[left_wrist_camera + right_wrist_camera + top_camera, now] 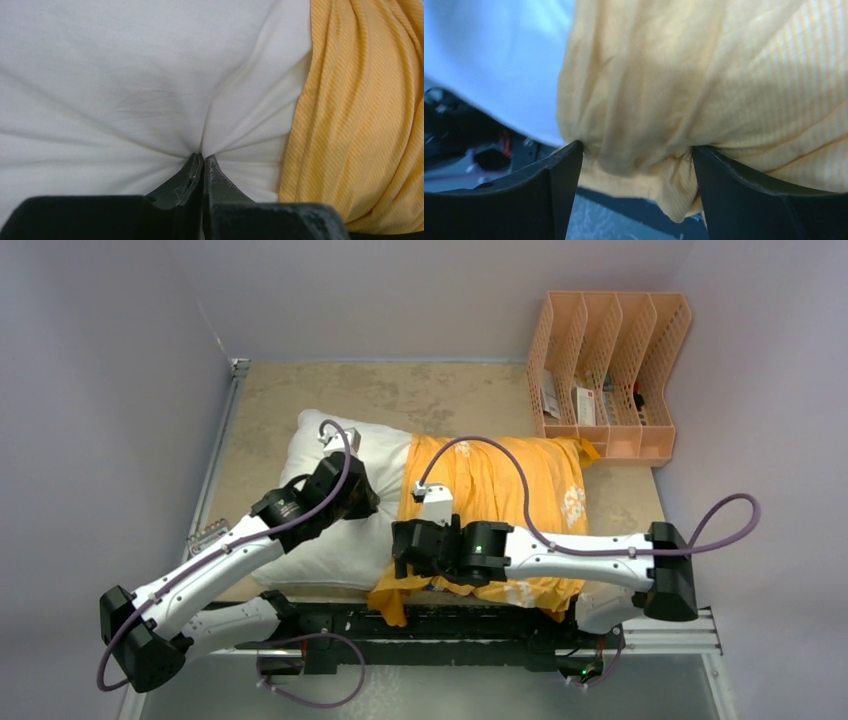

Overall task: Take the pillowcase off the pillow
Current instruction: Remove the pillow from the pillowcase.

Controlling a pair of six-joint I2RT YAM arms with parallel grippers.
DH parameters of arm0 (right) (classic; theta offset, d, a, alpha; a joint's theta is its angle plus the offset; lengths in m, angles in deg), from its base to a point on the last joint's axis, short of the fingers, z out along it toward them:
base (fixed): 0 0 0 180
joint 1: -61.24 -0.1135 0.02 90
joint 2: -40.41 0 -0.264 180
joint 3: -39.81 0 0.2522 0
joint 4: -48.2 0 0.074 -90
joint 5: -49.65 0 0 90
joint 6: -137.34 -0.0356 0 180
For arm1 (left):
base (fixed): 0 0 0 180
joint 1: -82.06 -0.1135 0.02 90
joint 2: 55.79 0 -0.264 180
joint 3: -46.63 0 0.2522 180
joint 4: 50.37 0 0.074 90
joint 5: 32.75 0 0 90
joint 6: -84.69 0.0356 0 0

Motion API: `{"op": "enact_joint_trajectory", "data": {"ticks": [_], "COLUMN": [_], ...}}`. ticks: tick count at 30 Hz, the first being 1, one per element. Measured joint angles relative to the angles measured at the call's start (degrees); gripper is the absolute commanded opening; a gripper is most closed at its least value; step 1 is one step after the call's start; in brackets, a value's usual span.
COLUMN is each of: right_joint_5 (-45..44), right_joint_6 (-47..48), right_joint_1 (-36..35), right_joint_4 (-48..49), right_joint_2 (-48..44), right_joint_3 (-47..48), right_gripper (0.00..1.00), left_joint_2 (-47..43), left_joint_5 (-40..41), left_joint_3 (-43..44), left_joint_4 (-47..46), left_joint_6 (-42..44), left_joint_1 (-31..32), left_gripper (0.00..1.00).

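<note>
Half out already: bare white pillow (340, 550) at centre-left of the top view, orange-yellow pillowcase (480, 490) bunched over its right half, hem hanging off the near edge of the table (420, 390) at bottom centre

Pinching a tuck of pillow cloth with the left gripper (202, 158), jaws closed tight, creases fanning out from the tips

Straddling the gathered hem with the right gripper (638, 152), jaws spread wide, fabric bulging between them, nothing clamped yet

Plenty to go wrong from here:
- Closing on too thin a lip of hem and losing it at the first pull
- Catching pillow along with case and dragging the whole bundle toward the right of frame
- Slipping off that small left-hand tuck, with only a pinch of soft cloth as anchor

Also close behind at upper right: peach desk organiser (610, 340), near enough to snag a swinging case

Writing: white prints on the case at right of the top view, too small to read; labels in the organiser slots likewise; no brand legible anywhere
</note>
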Motion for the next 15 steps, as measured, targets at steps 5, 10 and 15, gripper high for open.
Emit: {"op": "enact_joint_trajectory", "data": {"ticks": [5,10,15], "right_joint_5": [-7.6,-13.2,-10.3], "right_joint_6": [-8.5,-22.8,-23.3], "right_joint_1": [1.2,1.2,8.6], "right_joint_4": [-9.4,-18.9,-16.3], "right_joint_2": [6.9,4.7,-13.1], "right_joint_3": [3.0,0.6,-12.0], "right_gripper": [0.03,0.01,0.04], "left_joint_2": [-1.0,-2.3,-4.9], "left_joint_5": [-0.1,-0.2,-0.5], "left_joint_3": [-1.1,-5.3,-9.1], "left_joint_4": [-0.3,-5.2,-9.2], "left_joint_6": [-0.2,-1.5,-4.3], "left_joint_1": [0.0,0.0,0.9], "left_gripper": [0.00,0.00,0.00]}}
